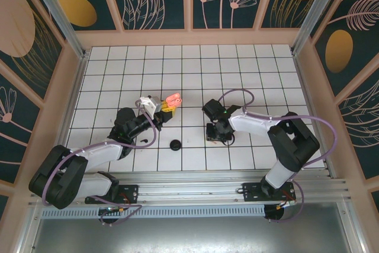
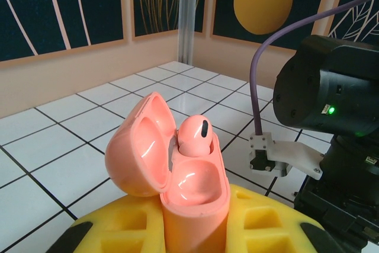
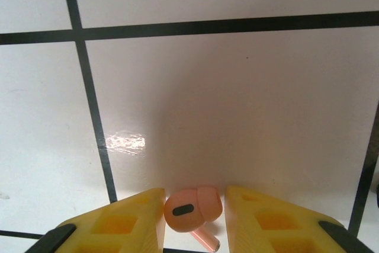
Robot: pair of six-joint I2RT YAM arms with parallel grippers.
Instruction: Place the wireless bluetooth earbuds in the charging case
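**A:** Start closest in. What does the right gripper [image 3: 193, 217] have?

**B:** A salmon-pink earbud [image 3: 192, 210], lying low over the tiled table [image 3: 237, 117]. The yellow fingers [image 3: 133, 220] are drawn in narrow, one against each side of its rounded head. The stem trails out below, towards the camera.

**A:** How will it handle?

**B:** I'd guess it weighs almost nothing. It's hard, glossy plastic, so it's slippery and could squirt out or twist under a hard pinch. The head is the right place to grip it, because that leaves the stem free to go into its socket first.

**A:** And the arm?

**B:** From above, the right arm reaches forward and to the left, with the wrist bent steeply so the fingers point down at the tile.

**A:** Where does it have to go?

**B:** To the charging case [image 2: 189, 188]. The left gripper [image 2: 195, 229] clamps it by the lower body and holds it upright. The lid [image 2: 139, 152] is thrown back, and a seated earbud [image 2: 193, 136] fills one socket — the one beside it looks free. The case is smooth too, so I'd grip it by the body and never by the lid.

**A:** And the left arm?

**B:** It's held well up over the table with the gripper roughly level. Beyond the case stands the right arm's wrist [image 2: 331, 93].
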